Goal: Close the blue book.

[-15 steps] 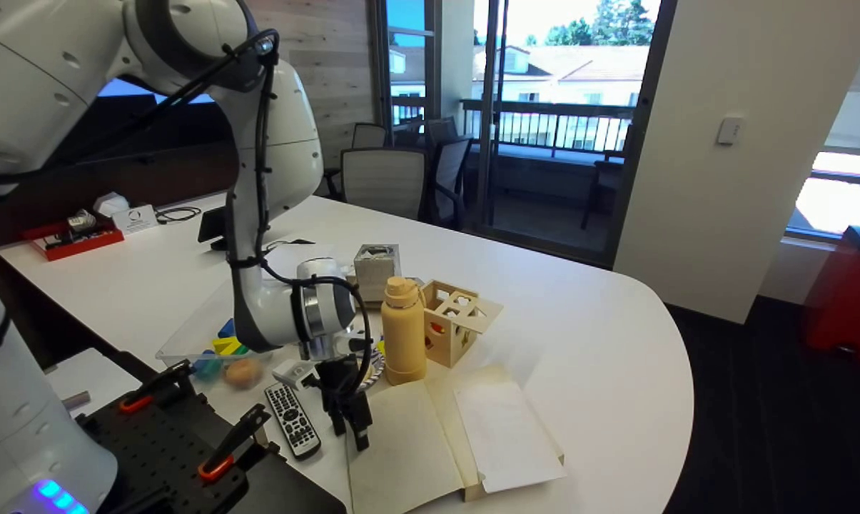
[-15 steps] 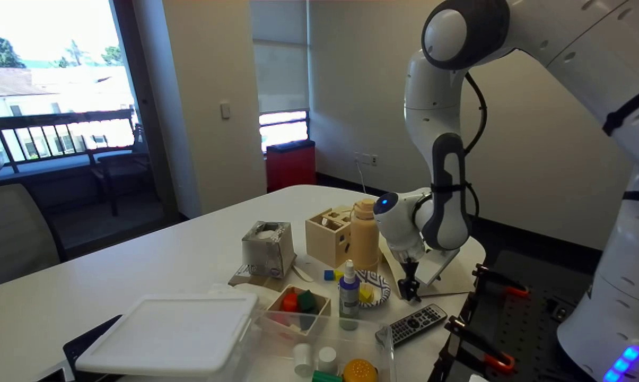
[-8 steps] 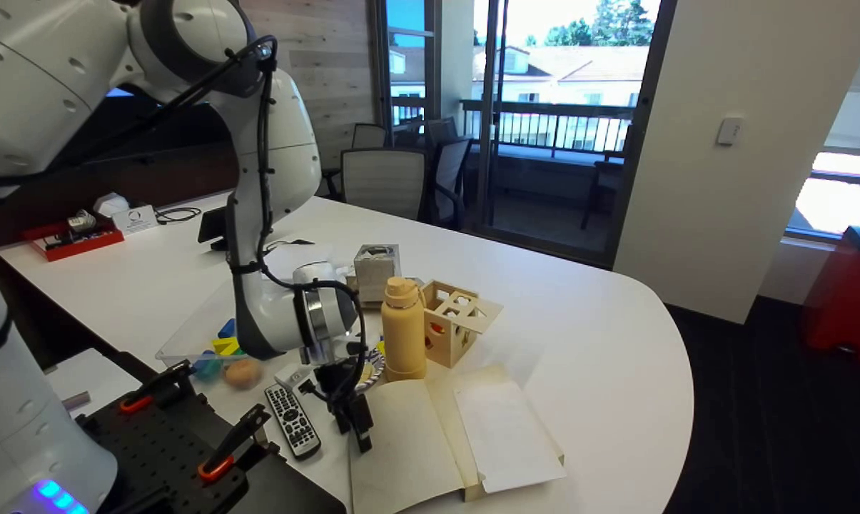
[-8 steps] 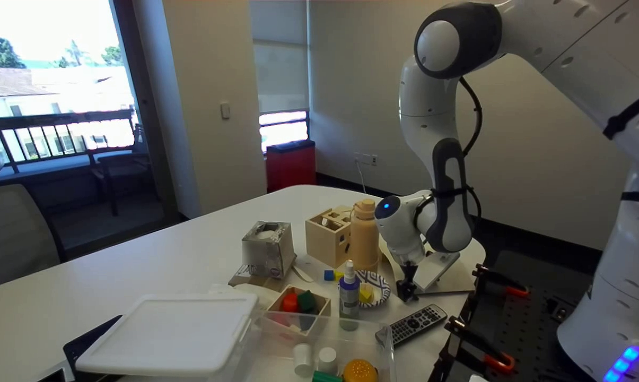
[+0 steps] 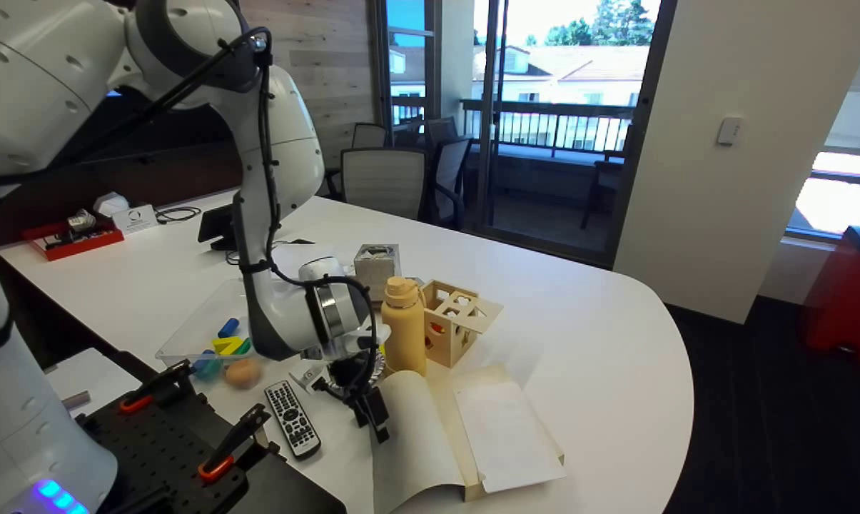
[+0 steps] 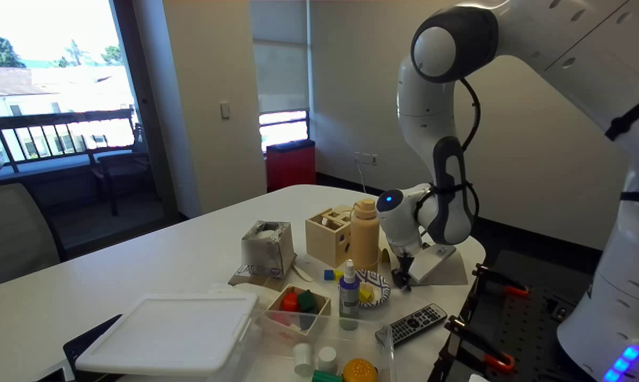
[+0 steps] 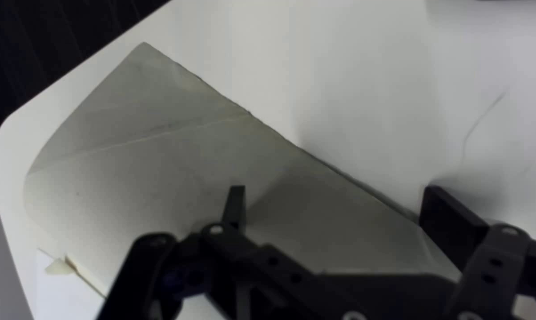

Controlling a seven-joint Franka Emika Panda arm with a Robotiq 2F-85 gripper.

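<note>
The blue book lies open on the table, its cream inside (image 5: 419,442) facing up; its blue outer cover does not show. The flap nearest the robot is bent up in a curve; it also shows in an exterior view (image 6: 452,274) and in the wrist view (image 7: 161,173). White papers (image 5: 512,435) lie on the far half. My gripper (image 5: 378,422) is at the flap's outer edge, low over the table, also in an exterior view (image 6: 402,279). In the wrist view the gripper (image 7: 334,204) is open, one finger over the flap, the other against its edge.
A mustard bottle (image 5: 404,339) stands close beside the book's end, with a wooden shape box (image 5: 449,332) behind it. A grey remote (image 5: 292,419) lies on the robot's side. A patterned plate (image 6: 380,292) and a spray bottle (image 6: 349,297) are near the gripper.
The gripper has moved toward the book's middle, away from the remote. The near flap, almost flat a second ago, has been pushed inward and now curves up.
</note>
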